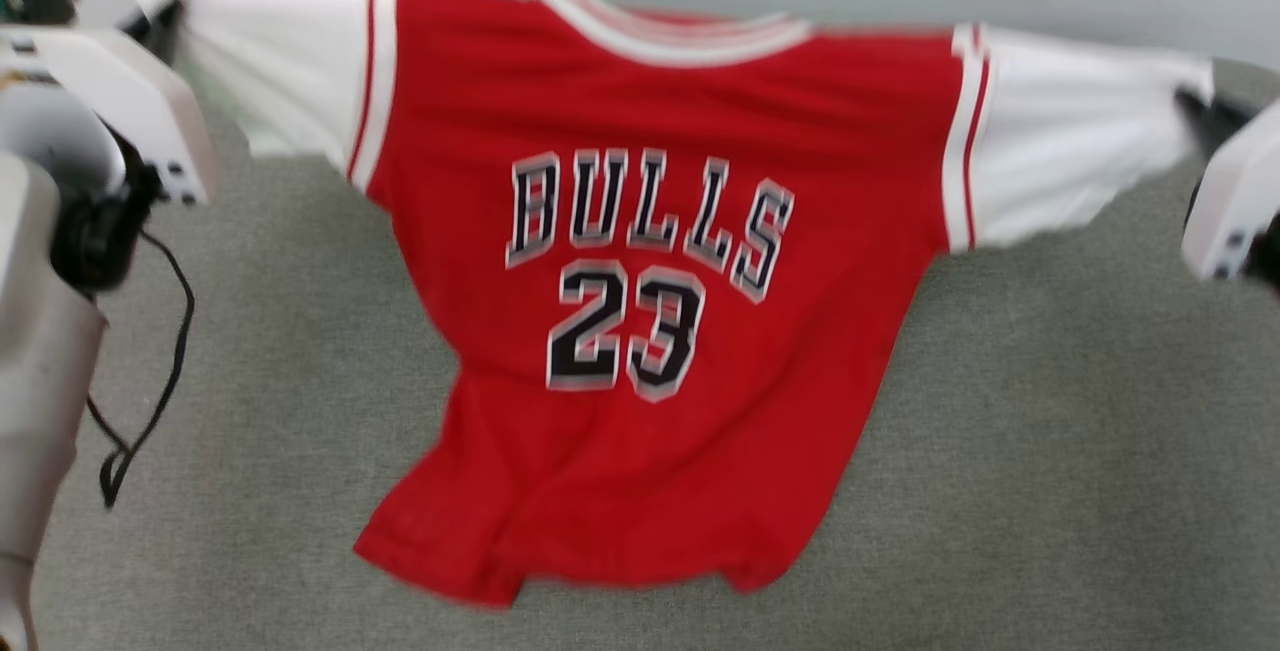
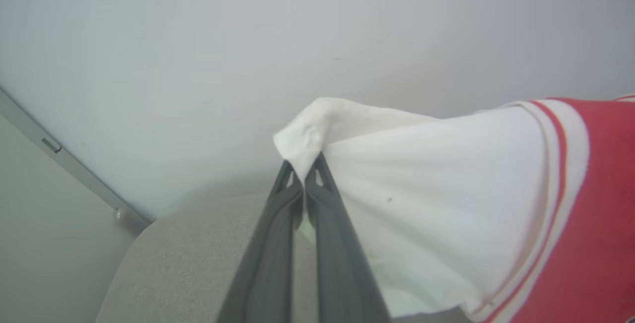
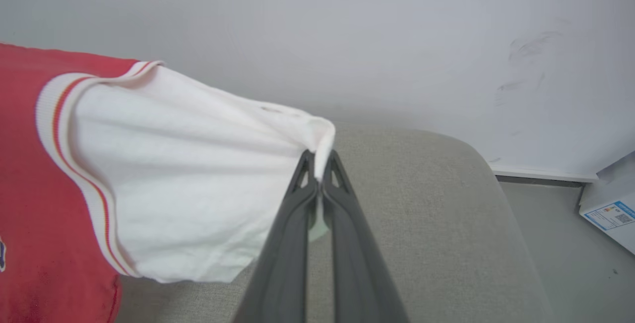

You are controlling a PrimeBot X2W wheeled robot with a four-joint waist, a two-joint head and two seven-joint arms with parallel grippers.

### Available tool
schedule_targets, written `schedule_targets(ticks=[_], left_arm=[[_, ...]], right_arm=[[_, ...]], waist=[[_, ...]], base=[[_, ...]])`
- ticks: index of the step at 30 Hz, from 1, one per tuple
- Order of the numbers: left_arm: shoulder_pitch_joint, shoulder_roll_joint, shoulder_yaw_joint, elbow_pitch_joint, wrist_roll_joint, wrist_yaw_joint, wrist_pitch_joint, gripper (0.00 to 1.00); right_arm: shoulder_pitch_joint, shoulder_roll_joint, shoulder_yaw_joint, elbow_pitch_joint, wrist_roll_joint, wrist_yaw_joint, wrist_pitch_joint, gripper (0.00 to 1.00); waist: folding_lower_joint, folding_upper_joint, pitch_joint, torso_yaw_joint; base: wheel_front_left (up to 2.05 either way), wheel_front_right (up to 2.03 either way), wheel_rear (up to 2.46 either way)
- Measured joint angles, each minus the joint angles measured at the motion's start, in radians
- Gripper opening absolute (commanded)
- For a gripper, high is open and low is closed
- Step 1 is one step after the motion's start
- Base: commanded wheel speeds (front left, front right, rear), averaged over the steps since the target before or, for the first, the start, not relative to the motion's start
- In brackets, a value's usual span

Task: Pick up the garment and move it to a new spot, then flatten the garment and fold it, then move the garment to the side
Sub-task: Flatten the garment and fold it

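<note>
My left gripper [image 2: 302, 169] is pinched tight on one white sleeve tip and my right gripper [image 3: 322, 160] on the other, so the garment [image 1: 690, 451] hangs stretched sideways between them above the grey cushion [image 1: 1050, 481]. Its bottom edge points toward me (a black cable [image 1: 165, 361] dangles by my left arm), so I'd lay it down flat.

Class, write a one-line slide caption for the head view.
Held taut between left gripper and right gripper, the red garment hangs over the grey cushion.

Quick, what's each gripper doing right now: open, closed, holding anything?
Left gripper: closed, pinching the tip of one white sleeve of the red BULLS jersey T-shirt.
Right gripper: closed, pinching the other white sleeve.
</note>
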Motion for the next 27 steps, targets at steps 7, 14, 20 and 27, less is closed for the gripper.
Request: schedule_targets(ticks=[7,14,20,27], left_arm=[[-0.2,-0.012,0.057,0.067,0.01,0.016,-0.127,0.0],[-0.418,0.034,0.111,0.064,0.029,0.022,-0.243,0.0],[-0.547,0.072,0.127,0.034,0.053,0.026,-0.275,0.0],[-0.616,0.074,0.131,0.018,0.051,0.018,-0.285,0.0]], right_arm=[[-0.312,-0.027,0.026,0.099,-0.054,0.0,-0.123,0.0],[-0.612,-0.027,0.045,0.137,-0.147,0.0,-0.25,0.0],[-0.782,-0.023,0.06,0.155,-0.186,0.0,-0.331,0.0],[-0.882,-0.015,0.092,0.16,-0.185,0.0,-0.35,0.0]], waist=[[0.0,0.0,0.074,-0.003],[0.0001,0.0,0.197,-0.01],[0.0002,0.0,0.311,-0.018],[0.0003,0.0,0.447,-0.023]], base=[[0.0,0.0,0.0],[0.0,0.0,0.0],[0.0,0.0,0.0],[0.0,0.0,0.0]])
